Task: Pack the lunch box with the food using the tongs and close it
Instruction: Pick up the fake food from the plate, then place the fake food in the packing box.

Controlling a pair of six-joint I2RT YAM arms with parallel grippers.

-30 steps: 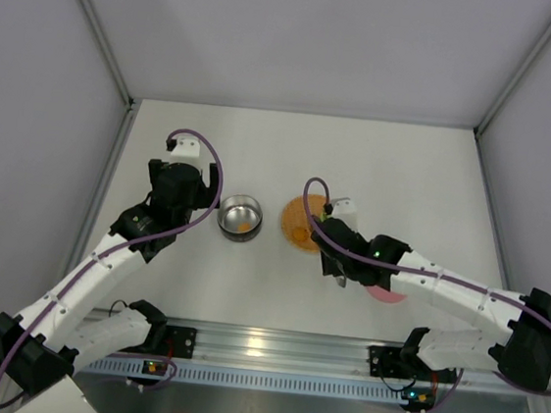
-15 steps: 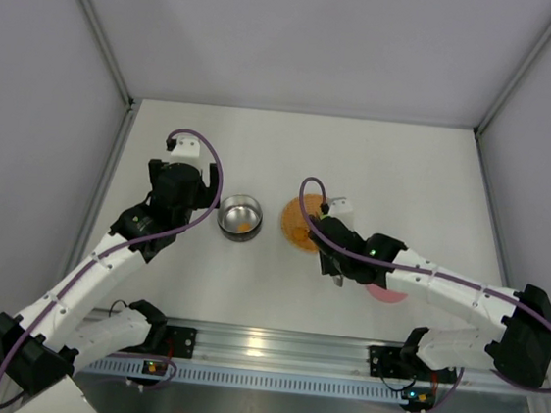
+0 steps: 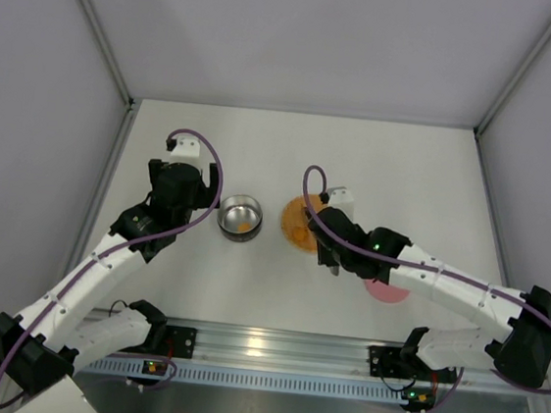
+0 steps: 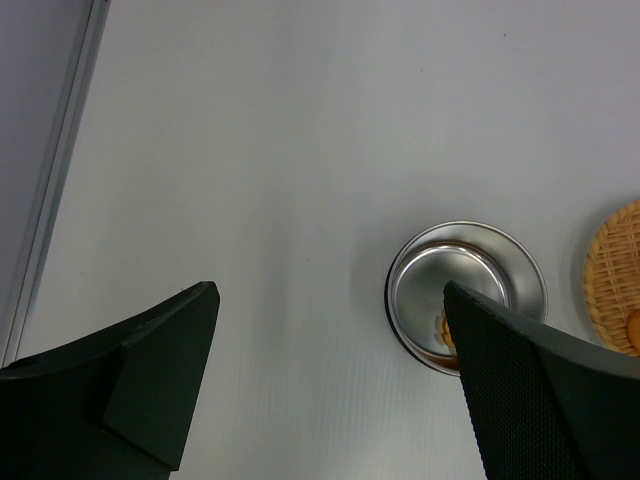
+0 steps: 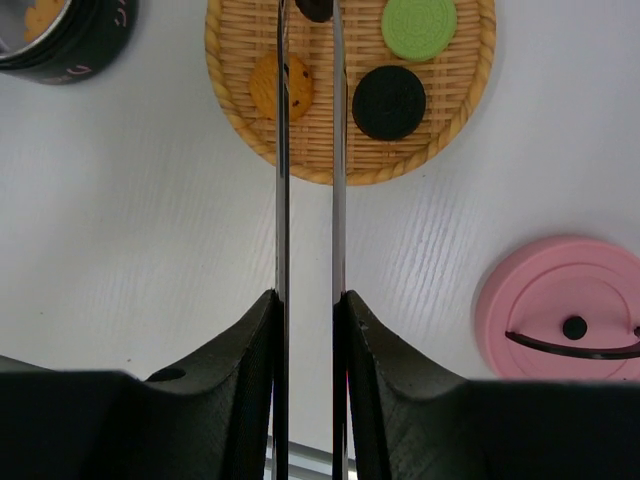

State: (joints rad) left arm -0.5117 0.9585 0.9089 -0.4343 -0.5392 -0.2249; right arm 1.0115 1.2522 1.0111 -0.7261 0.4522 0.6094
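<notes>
The lunch box is a small steel bowl (image 3: 240,217) (image 4: 465,295) holding one orange piece of food (image 4: 444,333). Its pink lid (image 5: 565,320) (image 3: 386,292) with a black handle lies flat on the table, apart from it. My right gripper (image 5: 308,300) (image 3: 335,262) is shut on the tongs (image 5: 282,180), whose two thin arms reach over the woven disc (image 5: 340,175). Between the tong arms lies a dark brown piece (image 5: 315,8) at the frame's top edge. Orange (image 5: 280,85), green (image 5: 419,27) and black (image 5: 388,102) pieces lie on the disc. My left gripper (image 4: 328,290) (image 3: 183,192) hangs open and empty left of the bowl.
The orange woven disc (image 3: 301,224) sits just right of the bowl; its edge shows in the left wrist view (image 4: 615,275). Grey walls close in the table on three sides. A metal rail (image 3: 261,348) runs along the near edge.
My right gripper has squeezed the tongs tighter and edged up toward the disc. The left arm has stayed still.
</notes>
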